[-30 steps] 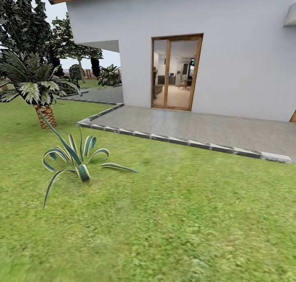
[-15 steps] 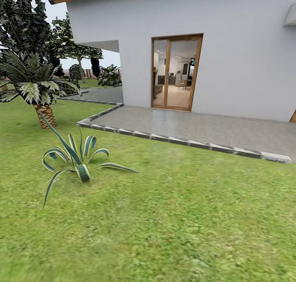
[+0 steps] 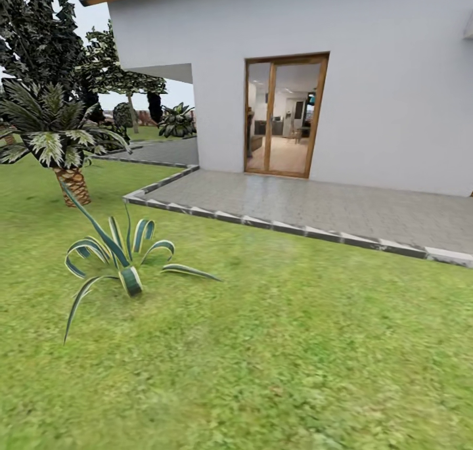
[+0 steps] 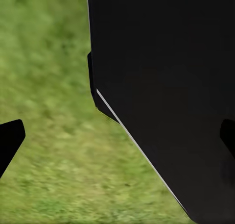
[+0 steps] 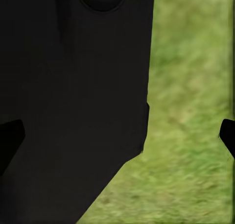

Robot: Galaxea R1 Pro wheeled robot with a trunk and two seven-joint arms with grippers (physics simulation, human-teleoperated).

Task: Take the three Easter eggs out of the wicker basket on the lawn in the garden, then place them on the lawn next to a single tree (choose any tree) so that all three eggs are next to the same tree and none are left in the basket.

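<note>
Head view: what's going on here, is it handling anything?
Nothing is being handled. The robot is out on the lawn, facing a white house with a glass door and a grey paved patio. A striped spiky plant and a short palm stand to the left. Both wrist views look down at grass past dark robot bodywork. No eggs or basket in sight.

Light: bright, even, flat daylight; no clear source | Shadows: almost none on the lawn (image 3: 295, 345) or patio (image 3: 341, 207); soft shade under the roof overhang | Glare: none; white wall (image 3: 381, 75) evenly lit | Blur: grass smeared near head view's bottom edge; both wrist views soft
</note>
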